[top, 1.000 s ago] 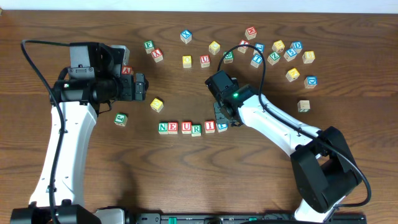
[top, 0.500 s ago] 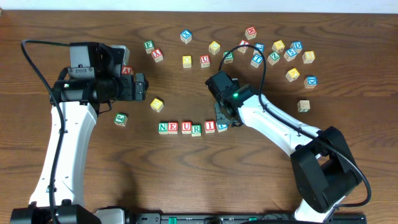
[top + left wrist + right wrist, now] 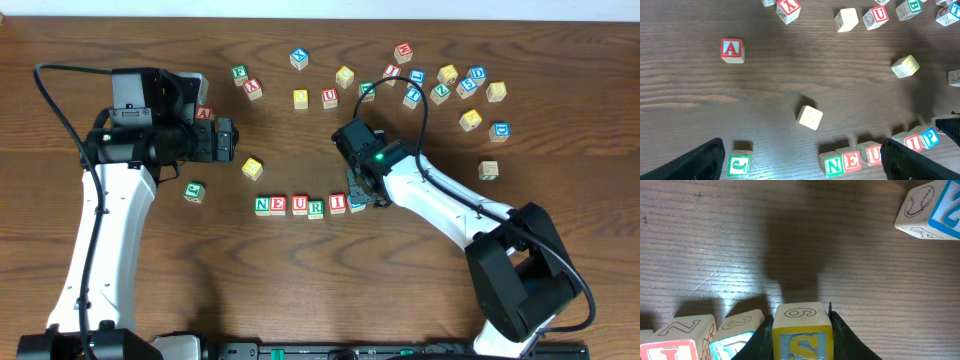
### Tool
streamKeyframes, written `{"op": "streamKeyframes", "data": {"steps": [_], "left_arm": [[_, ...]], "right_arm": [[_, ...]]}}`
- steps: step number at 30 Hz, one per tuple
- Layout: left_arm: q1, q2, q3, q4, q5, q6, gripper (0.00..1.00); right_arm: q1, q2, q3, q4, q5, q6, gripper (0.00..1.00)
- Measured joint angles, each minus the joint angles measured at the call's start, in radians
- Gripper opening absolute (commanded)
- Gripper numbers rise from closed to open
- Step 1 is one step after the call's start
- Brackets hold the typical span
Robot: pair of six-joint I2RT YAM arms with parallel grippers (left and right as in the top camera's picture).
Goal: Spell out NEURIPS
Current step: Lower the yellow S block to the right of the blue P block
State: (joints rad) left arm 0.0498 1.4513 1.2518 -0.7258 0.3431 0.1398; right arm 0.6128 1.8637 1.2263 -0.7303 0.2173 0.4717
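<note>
Near the table's middle, a row of cubes reads N (image 3: 262, 205), E (image 3: 279, 205), U (image 3: 300, 205), R (image 3: 316, 207), I (image 3: 337, 203), P (image 3: 357, 204). My right gripper (image 3: 370, 197) hovers at the row's right end, shut on the yellow-framed S cube (image 3: 801, 335). In the right wrist view the S cube sits just right of the P cube (image 3: 737, 335), and I cannot tell whether it touches the table. My left gripper (image 3: 805, 170) hangs open over bare wood left of the row, holding nothing. The left wrist view shows N (image 3: 834, 165), E (image 3: 851, 161) and U (image 3: 875, 152).
Several loose cubes are scattered along the back right (image 3: 447, 85). A red A cube (image 3: 732, 50), a plain-faced cube (image 3: 810, 117) and a green cube (image 3: 739, 165) lie left of the row. Another cube (image 3: 930, 210) lies beyond the S.
My right arm has shifted very slightly toward the row's end, still gripping the S cube. The left arm has not moved.
</note>
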Motion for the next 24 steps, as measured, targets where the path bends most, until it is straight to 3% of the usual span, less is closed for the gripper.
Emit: {"op": "streamKeyframes", "data": {"steps": [24], "left_arm": [[0.0,0.0,0.0,0.0,0.0,0.0,0.98]], "right_arm": [[0.0,0.0,-0.035,0.031,0.0,0.001,0.14]]}}
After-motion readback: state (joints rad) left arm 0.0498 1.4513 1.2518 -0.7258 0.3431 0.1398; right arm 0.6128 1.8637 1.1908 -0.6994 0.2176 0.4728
